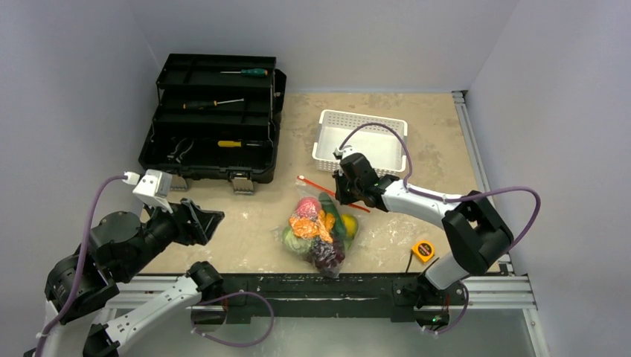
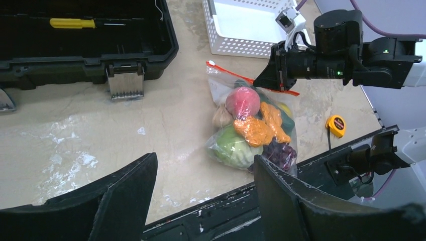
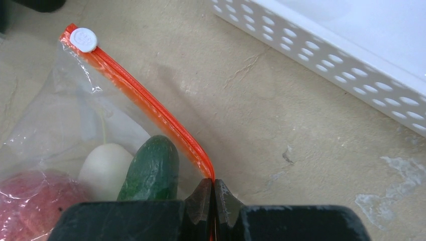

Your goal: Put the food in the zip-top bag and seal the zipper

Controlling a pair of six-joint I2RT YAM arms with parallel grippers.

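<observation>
The clear zip-top bag [image 1: 320, 230] lies on the table near the front edge with the food inside: green cabbage [image 2: 233, 147], orange pieces [image 2: 256, 129], pink peach [image 2: 242, 101], purple grapes [image 2: 281, 153], green cucumber [image 3: 150, 170]. The orange-red zipper [image 3: 145, 103] runs along its far mouth, with the white slider [image 3: 83, 39] at its left end. My right gripper [image 3: 212, 188] is shut on the zipper strip partway along it. My left gripper [image 2: 206, 201] is open and empty, held above the table's front left, apart from the bag.
A white perforated basket [image 1: 361, 141] stands just behind the bag. An open black toolbox [image 1: 212, 119] with screwdrivers sits at the back left. A yellow tape measure [image 1: 423, 251] lies at the front right by the black front rail [image 1: 335, 286].
</observation>
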